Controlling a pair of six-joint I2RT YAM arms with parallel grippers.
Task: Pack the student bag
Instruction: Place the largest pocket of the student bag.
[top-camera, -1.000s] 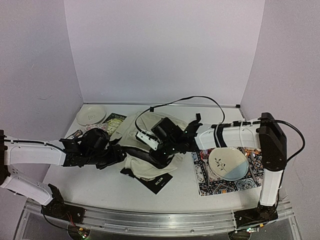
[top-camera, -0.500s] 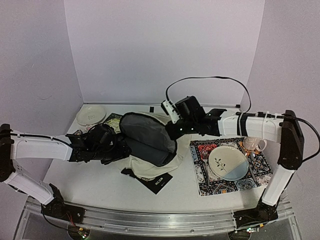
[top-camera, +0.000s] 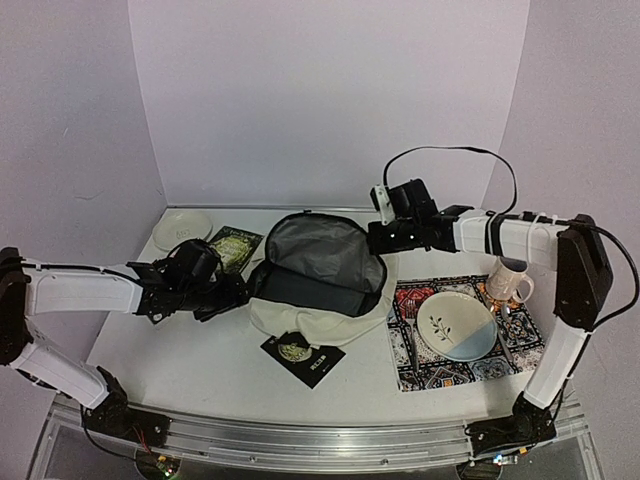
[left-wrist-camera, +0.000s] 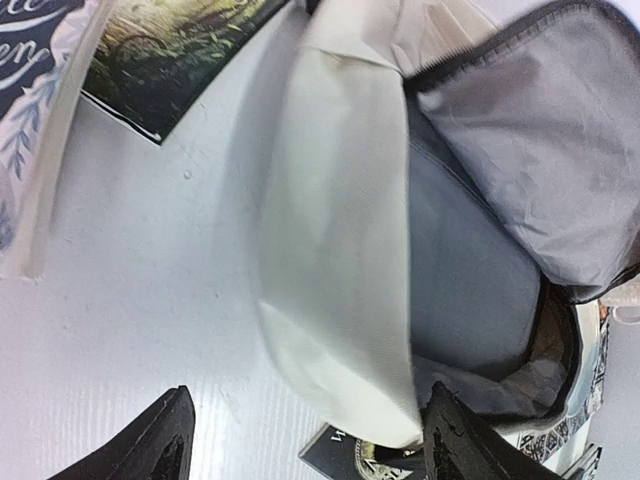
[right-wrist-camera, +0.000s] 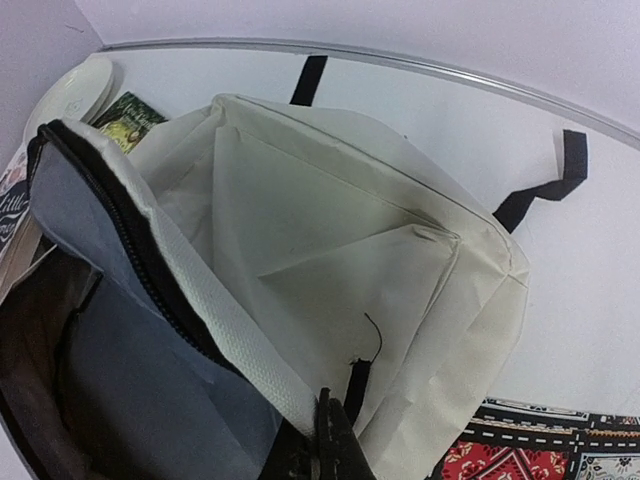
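the right tool is pinching the zippered rim of the large cream soft fabric backpack, lifting its grey-lined flap so the mouth is gaping at the middle of the white desk. the left tool is hovering wide and empty just beside the bag's left edge. doing this well likely means holding the flap high and taut while the left tool is fetching the green-covered book nearby. plain lilac walls are enclosing the desk.
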